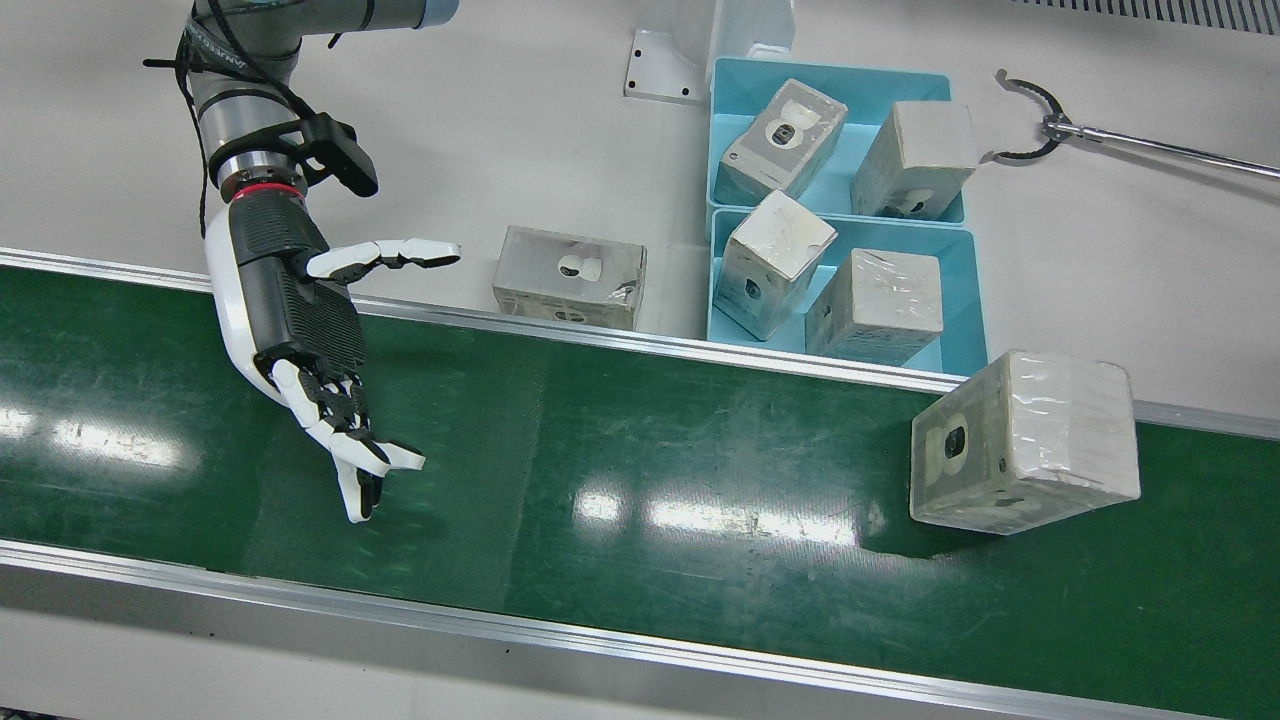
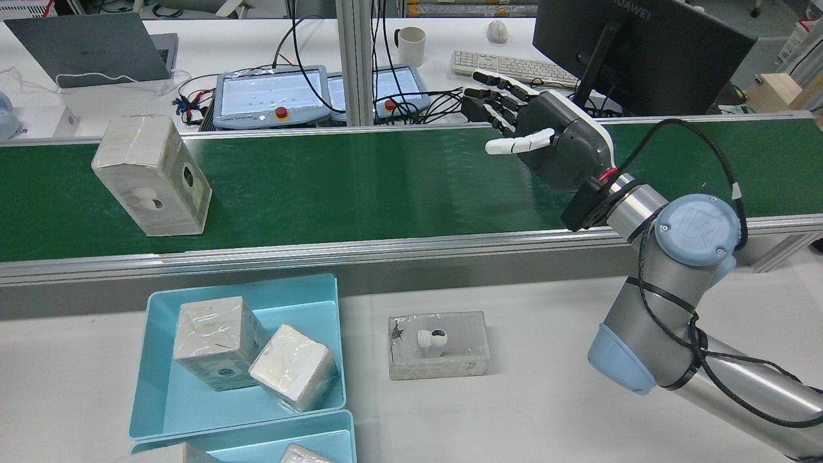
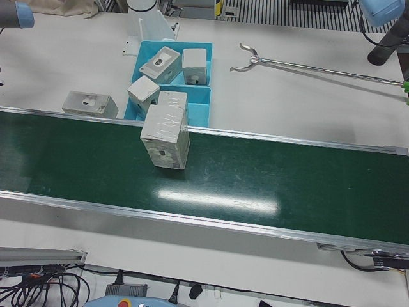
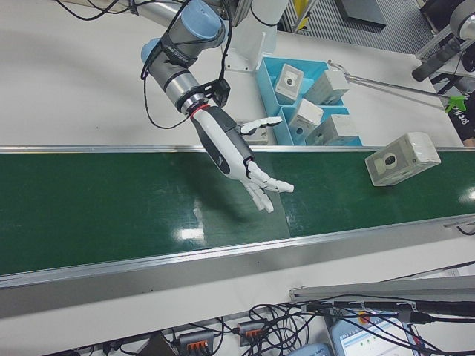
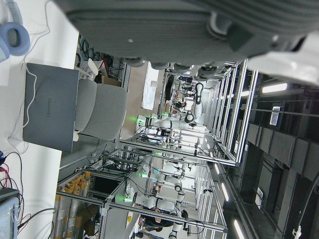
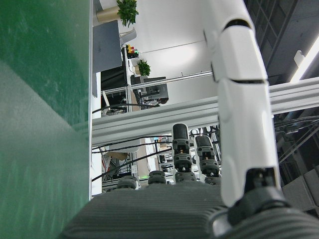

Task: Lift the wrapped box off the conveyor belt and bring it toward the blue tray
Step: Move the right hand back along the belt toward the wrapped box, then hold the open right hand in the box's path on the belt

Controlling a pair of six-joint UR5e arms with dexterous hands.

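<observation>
Plastic-wrapped grey box [image 1: 1025,441]: on the green conveyor belt [image 1: 620,480], near the belt edge beside the light blue plastic tray [image 1: 965,290], well apart from me. My right hand [image 1: 315,350]: above the belt, fingers spread, empty. My left hand [image 5: 199,30]: fingers spread, empty.

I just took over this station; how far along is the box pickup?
Done: nothing yet for this box; four earlier boxes sit in the blue tray. In hand: the right hand hangs open over the conveyor belt, apart from the wrapped box on it. Left: grasp, lift and carry. The left hand is open and empty.
</observation>
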